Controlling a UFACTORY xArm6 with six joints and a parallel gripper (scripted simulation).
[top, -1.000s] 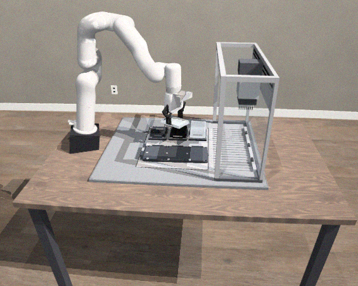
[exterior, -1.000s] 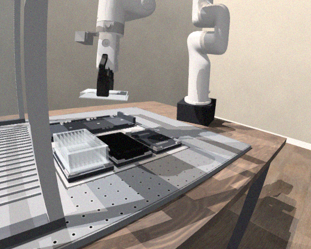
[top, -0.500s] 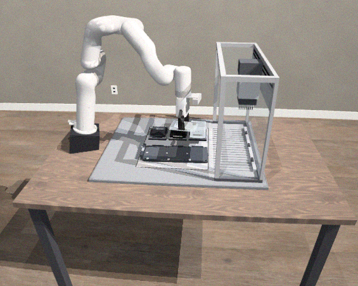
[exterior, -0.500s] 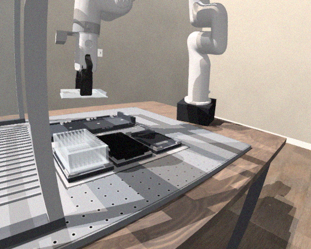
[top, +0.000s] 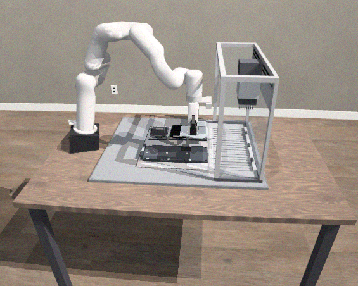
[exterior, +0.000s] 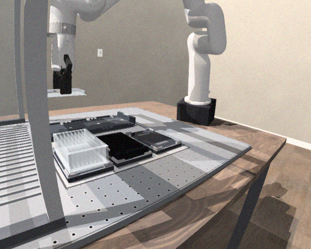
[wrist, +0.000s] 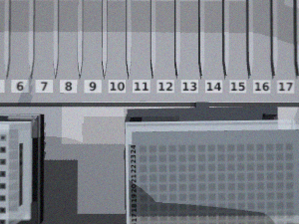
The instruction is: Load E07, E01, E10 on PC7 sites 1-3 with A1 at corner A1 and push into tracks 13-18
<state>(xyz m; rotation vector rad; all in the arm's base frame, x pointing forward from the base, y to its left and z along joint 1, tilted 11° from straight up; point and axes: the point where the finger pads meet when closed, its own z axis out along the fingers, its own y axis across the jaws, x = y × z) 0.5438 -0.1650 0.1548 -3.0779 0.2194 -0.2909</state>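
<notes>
Gripper [top: 193,130] pinches the 384-well plate E10 [top: 198,129] above carrier PC7's [top: 175,154] far, rail-side end. Exterior view: E10 [exterior: 67,92] hangs level, well above PC7 [exterior: 99,124]. Wrist view: E10's [wrist: 214,173] long axis is square to the row of track numbers.

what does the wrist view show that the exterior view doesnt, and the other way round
Only the wrist view shows the track numbers printed on the apron, 6 to 17, and the small column numbers along the edge of the held plate.

Only the exterior view shows the claw itself, shut on that plate well above the deck, plus the arm's black base, the empty black nest and the dark plate beyond it.

Both show the held 384-well plate, the clear deep-well block in its nest, and the rails.
</notes>
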